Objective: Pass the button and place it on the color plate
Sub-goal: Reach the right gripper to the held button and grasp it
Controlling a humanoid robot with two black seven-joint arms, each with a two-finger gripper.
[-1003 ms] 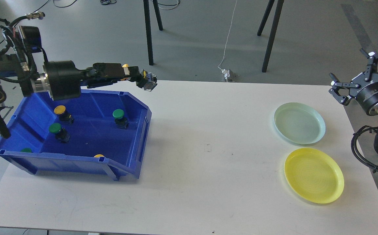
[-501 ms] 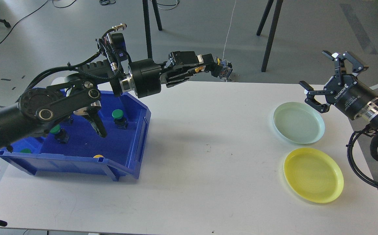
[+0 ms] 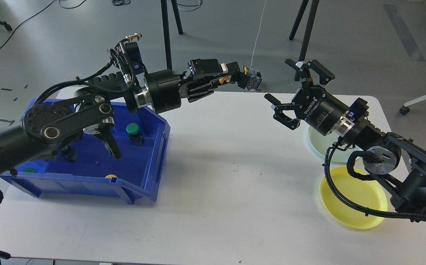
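Observation:
My left gripper (image 3: 250,78) reaches out over the table's far edge, shut on a yellow-capped button (image 3: 252,80) held in the air. My right gripper (image 3: 279,79) is open, its jaws wide apart and facing the button, a short gap to its right. The yellow plate (image 3: 356,200) lies at the right front, partly crossed by my right arm's cable. The pale green plate (image 3: 318,141) behind it is mostly hidden under my right arm.
A blue bin (image 3: 156,147) stands at the left and holds more buttons: a green one (image 3: 132,128), another green one (image 3: 29,170) at the front wall and a yellow one (image 3: 111,176). My left arm covers part of the bin. Stand legs rise beyond the table.
My left gripper swung the button from above the bin to the far middle of the table. My right gripper moved left from the table's right edge toward the button, still open.

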